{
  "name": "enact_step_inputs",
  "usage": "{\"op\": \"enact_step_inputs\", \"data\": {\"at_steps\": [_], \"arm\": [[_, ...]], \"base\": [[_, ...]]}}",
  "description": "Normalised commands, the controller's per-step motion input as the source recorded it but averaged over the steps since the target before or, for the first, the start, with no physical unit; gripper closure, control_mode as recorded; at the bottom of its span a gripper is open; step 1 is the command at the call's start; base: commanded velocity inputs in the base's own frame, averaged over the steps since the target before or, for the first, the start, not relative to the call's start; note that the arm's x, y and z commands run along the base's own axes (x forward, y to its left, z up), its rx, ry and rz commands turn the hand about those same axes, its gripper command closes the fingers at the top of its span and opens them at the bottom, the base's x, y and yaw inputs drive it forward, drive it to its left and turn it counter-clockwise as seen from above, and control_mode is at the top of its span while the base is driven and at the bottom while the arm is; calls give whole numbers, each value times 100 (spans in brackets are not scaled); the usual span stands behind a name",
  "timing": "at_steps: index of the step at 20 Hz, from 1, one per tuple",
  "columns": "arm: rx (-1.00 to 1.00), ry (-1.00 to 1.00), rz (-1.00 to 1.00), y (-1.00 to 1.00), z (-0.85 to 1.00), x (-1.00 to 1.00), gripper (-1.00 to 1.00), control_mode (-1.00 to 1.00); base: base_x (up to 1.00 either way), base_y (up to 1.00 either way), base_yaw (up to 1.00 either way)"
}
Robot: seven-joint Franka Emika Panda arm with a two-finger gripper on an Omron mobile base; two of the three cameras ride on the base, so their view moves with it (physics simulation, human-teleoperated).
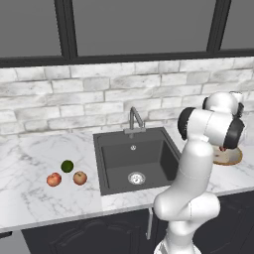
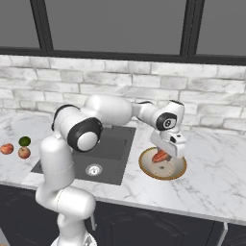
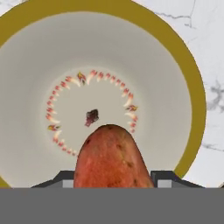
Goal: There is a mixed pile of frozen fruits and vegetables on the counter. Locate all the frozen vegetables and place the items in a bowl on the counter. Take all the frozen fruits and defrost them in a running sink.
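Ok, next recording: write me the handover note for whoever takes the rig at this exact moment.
Gripper: shut on the red-orange vegetable, held directly over the bowl, which lies right of the sink; not released yet.
On the counter left of the sink: dark green ball, redder apple, red-tan apple.
Done: first vegetable carried to the bowl.
Left: drop it in, fetch the green ball to the bowl, move both apples into the sink. No water visibly running from the faucet.

Whitewashed brick backsplash, dark-framed window above it, dark cabinet fronts below
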Motion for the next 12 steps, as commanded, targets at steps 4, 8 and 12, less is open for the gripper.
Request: {"op": "enact_step_inputs", "data": {"at_steps": [4, 8, 12], "arm": [[-3, 0, 0, 0, -32, 6, 100, -100], [-2, 2, -1, 0, -31, 0, 100, -100], [-2, 3, -2, 0, -29, 0, 100, -100]], "base": [[0, 0, 0], [0, 0, 0], [0, 0, 0]]}}
